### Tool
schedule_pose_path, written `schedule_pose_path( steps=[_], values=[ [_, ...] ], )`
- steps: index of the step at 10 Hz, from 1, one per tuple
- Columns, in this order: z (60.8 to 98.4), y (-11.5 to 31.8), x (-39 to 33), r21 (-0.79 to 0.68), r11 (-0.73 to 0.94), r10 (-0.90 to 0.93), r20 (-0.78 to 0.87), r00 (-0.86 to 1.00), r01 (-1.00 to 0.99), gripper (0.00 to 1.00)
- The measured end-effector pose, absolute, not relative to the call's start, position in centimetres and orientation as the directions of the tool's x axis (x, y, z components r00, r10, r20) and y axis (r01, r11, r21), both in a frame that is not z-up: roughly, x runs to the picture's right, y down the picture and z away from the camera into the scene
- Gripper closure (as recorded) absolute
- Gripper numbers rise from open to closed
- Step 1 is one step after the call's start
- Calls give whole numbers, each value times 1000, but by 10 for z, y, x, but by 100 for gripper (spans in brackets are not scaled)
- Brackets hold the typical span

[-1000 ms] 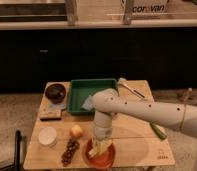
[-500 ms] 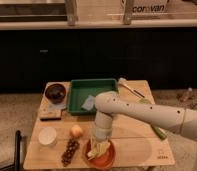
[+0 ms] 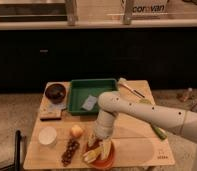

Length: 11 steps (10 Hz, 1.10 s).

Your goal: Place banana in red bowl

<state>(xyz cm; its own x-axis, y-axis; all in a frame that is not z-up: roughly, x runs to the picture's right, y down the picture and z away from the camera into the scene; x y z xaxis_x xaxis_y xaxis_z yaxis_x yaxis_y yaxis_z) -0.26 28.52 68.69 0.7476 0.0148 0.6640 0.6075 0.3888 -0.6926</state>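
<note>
The banana lies in the red bowl at the table's front edge. My gripper points down, right over the bowl and against the top of the banana. My white arm reaches in from the right and hides the back of the bowl.
On the wooden table: a round orange fruit, a white cup, a dark grape bunch, a dark brown bowl, a green tray holding a pale item, and a long green vegetable on the right.
My gripper has opened and let go of the banana, which now rests in the red bowl. Nothing else has moved.
</note>
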Motion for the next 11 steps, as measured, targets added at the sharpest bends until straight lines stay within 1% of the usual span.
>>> schedule_pose_path(
  steps=[3, 11],
  values=[
    [693, 278, -1, -690, 405, 17, 661, 750, 600, 20],
    [723, 221, 28, -672, 520, 3, 619, 785, 527, 20]
  ],
)
